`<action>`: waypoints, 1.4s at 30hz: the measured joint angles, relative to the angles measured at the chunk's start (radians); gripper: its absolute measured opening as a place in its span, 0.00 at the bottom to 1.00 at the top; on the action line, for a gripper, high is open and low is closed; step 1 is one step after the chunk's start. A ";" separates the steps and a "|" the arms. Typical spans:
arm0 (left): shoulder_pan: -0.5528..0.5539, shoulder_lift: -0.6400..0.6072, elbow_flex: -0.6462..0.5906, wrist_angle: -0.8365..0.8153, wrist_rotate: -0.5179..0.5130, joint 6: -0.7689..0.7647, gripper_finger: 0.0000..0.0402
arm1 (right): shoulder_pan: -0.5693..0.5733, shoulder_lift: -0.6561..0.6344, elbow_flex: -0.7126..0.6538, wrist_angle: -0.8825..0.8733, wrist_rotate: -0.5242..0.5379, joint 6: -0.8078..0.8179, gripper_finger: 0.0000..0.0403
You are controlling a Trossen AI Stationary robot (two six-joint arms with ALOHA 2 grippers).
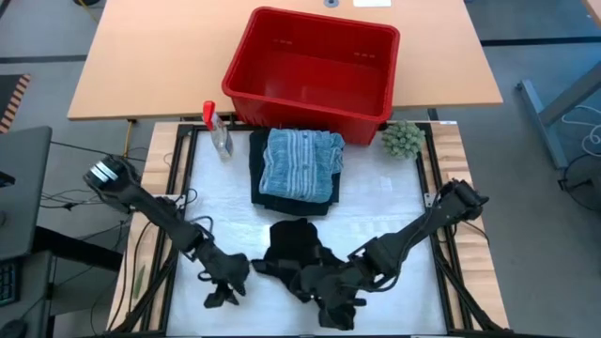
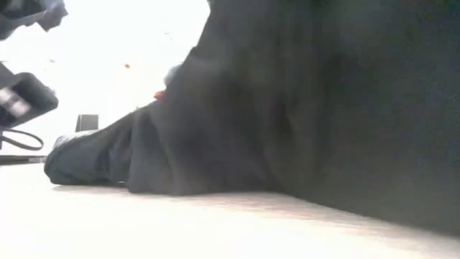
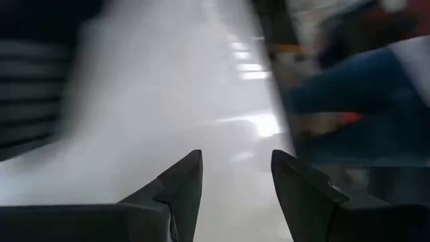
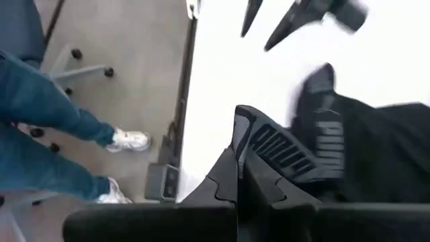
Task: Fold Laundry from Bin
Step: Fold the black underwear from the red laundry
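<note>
The black garment [image 1: 299, 252] lies crumpled on the white table surface [image 1: 394, 202], at the near edge between the two arms. In the right wrist view its waistband [image 4: 289, 151], marked with white lettering, is pinched between the fingers of the right gripper [image 4: 240, 176]; the fingers are pressed together on that band. In the low view the same dark cloth [image 2: 287, 108] fills most of the picture and rests on the tabletop.

Behind it, toward the bin, a folded stack sits on the white surface: a faded grey-blue garment [image 1: 300, 161] lies on top of a dark garment [image 1: 291, 199] whose edges show around it.

The red bin [image 1: 315, 70] stands beyond the stack, touching the far edge of the white surface. Its visible interior shows only red walls and floor.

The left gripper [image 1: 222, 291] hangs just beside the black garment, apart from it. Its fingers [image 3: 181, 185] stand apart with nothing between them.

A small clear spray bottle [image 1: 219, 131] with a red top stands near the bin's left corner. A fuzzy green ball [image 1: 402, 139] lies near its right corner.

In the right wrist view, a person's legs in blue jeans [image 4: 40, 114] and white shoes [image 4: 129, 140] show on the floor beside the table.
</note>
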 joint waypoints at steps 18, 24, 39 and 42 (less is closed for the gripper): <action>-0.057 -0.182 -0.042 -0.247 -0.615 0.259 0.47 | -0.011 -0.064 -0.001 -0.094 0.000 -0.011 0.08; -0.081 -0.088 -0.041 -0.124 -0.532 0.397 0.59 | -0.011 -0.064 -0.001 -0.101 0.000 -0.011 0.07; -0.077 0.242 0.085 0.044 -0.553 0.484 0.78 | -0.011 -0.064 -0.001 -0.102 0.000 -0.022 0.08; -0.080 0.280 0.114 0.031 -0.549 0.486 0.75 | -0.011 -0.064 -0.001 -0.106 0.000 -0.022 0.07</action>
